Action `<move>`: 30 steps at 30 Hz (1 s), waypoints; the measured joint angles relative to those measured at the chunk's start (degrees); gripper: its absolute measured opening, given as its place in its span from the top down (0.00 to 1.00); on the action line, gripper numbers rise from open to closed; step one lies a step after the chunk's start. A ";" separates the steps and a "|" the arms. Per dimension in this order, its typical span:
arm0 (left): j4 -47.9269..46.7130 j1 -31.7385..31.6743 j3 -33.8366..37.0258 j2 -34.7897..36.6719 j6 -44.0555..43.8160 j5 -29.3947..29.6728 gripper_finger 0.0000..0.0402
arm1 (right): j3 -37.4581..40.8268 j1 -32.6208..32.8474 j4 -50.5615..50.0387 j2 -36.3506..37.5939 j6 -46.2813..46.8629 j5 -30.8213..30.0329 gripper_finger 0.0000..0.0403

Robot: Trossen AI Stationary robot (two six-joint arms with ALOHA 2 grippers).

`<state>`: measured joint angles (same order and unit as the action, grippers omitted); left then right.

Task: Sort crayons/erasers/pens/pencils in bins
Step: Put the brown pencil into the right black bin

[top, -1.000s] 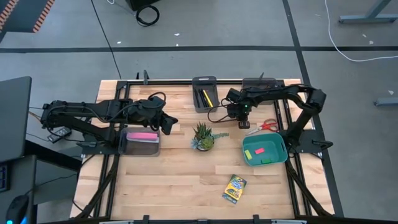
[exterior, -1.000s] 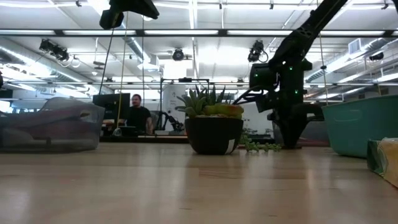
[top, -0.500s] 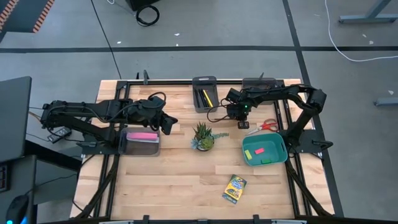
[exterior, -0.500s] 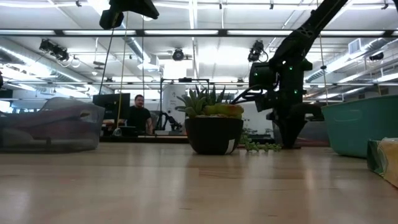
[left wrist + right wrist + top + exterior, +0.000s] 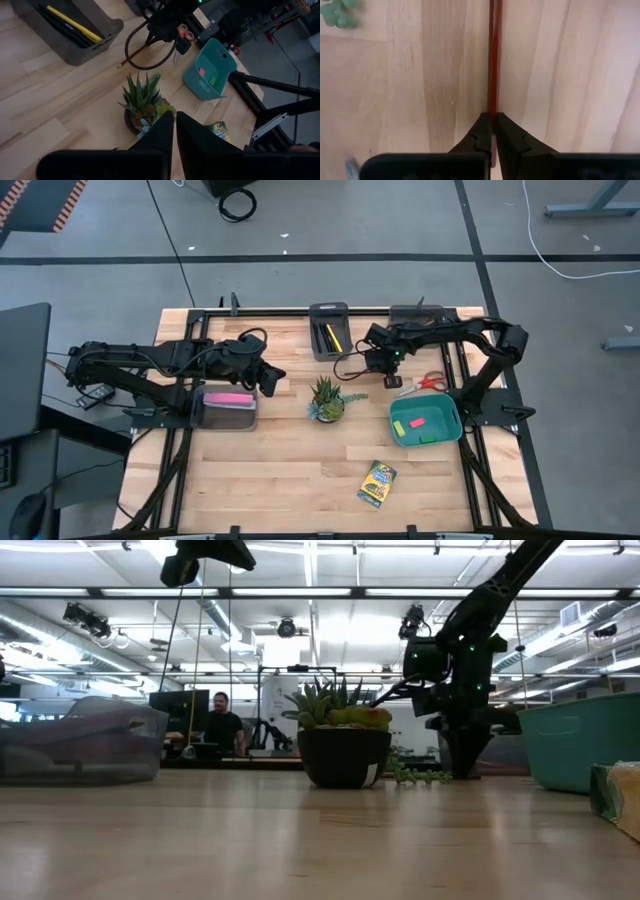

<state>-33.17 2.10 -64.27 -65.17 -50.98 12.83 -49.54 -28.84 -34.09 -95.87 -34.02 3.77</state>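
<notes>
Overhead and wrist views of a sorting task partly complete. The right gripper point(image 5: 385, 372) is lowered to the table point(image 5: 280, 470) between the dark grey bin point(image 5: 329, 331) and the teal bin point(image 5: 426, 421), its fingers pinched together on a thin red pencil point(image 5: 493, 55) that lies flat on the wood; the right wrist view shows the pencil running straight out from between the fingertips. The left gripper point(image 5: 272, 380) hangs above the table beside the clear grey bin point(image 5: 228, 409), its fingers clenched with nothing between them.

Items already sorted: the dark grey bin holds a yellow pen point(image 5: 74, 24) and black pens point(image 5: 56, 26); the teal bin holds small red-pink and green erasers point(image 5: 416, 423); the clear grey bin holds a long pink bar point(image 5: 229, 397). Items left to sort: the pencil now gripped, and the crayons point(image 5: 377, 483), a yellow-and-green box lying on open table near the front edge, well apart from every bin. A fourth bin point(image 5: 418, 312) sits at the back behind the right arm; its contents cannot be made out. Red-handled scissors point(image 5: 431, 382) lie just beside the teal bin, and a potted plant point(image 5: 326, 399) stands mid-table.

Printing is present on the crayon box, but no brand or wording is legible in any view; no other label or writing can be read.
</notes>
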 joint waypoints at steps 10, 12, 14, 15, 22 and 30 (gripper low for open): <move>0.11 -0.06 0.00 0.00 2.47 0.01 0.93 | -1.08 1.95 -12.01 12.36 4.55 -0.05 0.99; 0.19 -0.06 0.00 0.00 2.70 0.01 0.94 | -1.60 2.32 -13.94 14.13 5.41 -0.15 0.99; 0.18 -0.06 0.00 0.00 2.84 0.01 0.94 | -1.85 2.55 -15.25 15.28 5.51 -1.22 0.99; 0.19 -0.06 0.00 0.00 2.84 0.01 0.93 | -1.89 2.43 -15.32 15.58 5.60 -1.42 0.99; 0.20 -0.06 0.00 0.00 2.81 0.01 0.92 | -1.96 1.27 -7.28 11.16 3.79 -1.88 0.91; 0.22 0.03 0.00 0.00 0.54 0.00 0.94 | -2.13 1.44 -2.95 -0.06 3.10 -3.72 0.73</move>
<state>-32.95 2.13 -64.27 -65.17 -50.44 12.83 -51.68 -27.40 -37.04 -95.93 -30.92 0.06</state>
